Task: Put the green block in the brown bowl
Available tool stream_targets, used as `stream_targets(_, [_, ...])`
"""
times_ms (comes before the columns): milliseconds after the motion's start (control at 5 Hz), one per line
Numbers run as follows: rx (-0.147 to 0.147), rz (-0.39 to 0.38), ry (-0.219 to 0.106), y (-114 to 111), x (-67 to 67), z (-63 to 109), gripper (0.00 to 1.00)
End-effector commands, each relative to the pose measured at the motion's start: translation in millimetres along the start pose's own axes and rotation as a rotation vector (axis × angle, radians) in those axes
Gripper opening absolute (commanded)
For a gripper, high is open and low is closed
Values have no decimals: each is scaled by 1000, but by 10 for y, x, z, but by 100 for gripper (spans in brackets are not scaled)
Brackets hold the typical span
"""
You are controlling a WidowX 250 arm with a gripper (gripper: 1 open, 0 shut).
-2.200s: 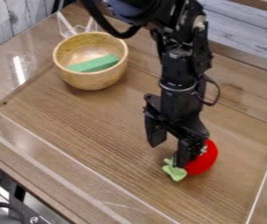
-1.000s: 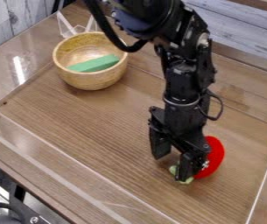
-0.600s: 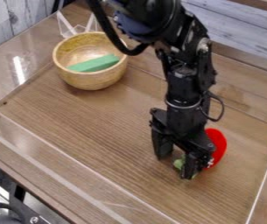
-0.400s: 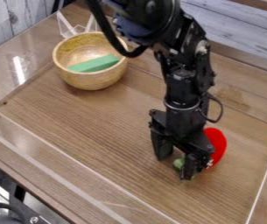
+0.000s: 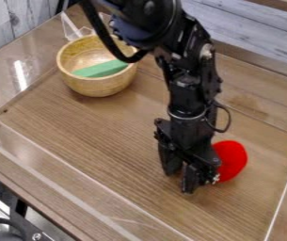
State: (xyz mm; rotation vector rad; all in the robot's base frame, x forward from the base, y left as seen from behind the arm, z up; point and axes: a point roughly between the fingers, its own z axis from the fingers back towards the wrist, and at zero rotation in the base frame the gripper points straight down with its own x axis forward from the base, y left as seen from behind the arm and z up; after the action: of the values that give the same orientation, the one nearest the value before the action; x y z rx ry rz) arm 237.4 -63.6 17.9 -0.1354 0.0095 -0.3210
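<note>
The green block [image 5: 98,68] lies flat inside the brown bowl [image 5: 103,88], which stands at the back left of the wooden table. My gripper [image 5: 190,181] is far from both, at the front right. It points straight down with its fingertips at the tabletop, pressed against the left side of a red round toy [image 5: 232,160]. The black fingers hide the gap between them and whatever lies there, so I cannot tell whether they are open or shut.
Clear plastic walls [image 5: 33,155] border the table at the left and front. Pale planks [image 5: 265,38] run along the back. The arm rises from the gripper up toward the top middle, passing just right of the bowl.
The gripper has stayed down at the table beside the red toy and edged slightly left. The toy's pale green leaf, visible earlier at the fingertips, is now hidden. Block and bowl have not moved.
</note>
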Motion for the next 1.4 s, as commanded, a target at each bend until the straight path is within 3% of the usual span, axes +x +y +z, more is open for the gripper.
stream_targets(0, [15,-34,-62,-10,154,175,0])
stream_targets(200, [31,-31,-90,-16,221,395,0])
stream_targets(400, [61,6,-147,57,305,767,0])
stream_targets(600, [98,101,-205,338,345,1129,0])
stream_targets(800, [121,210,-233,743,294,1330,0])
stream_targets(1200, [149,278,-243,1098,323,1541,0])
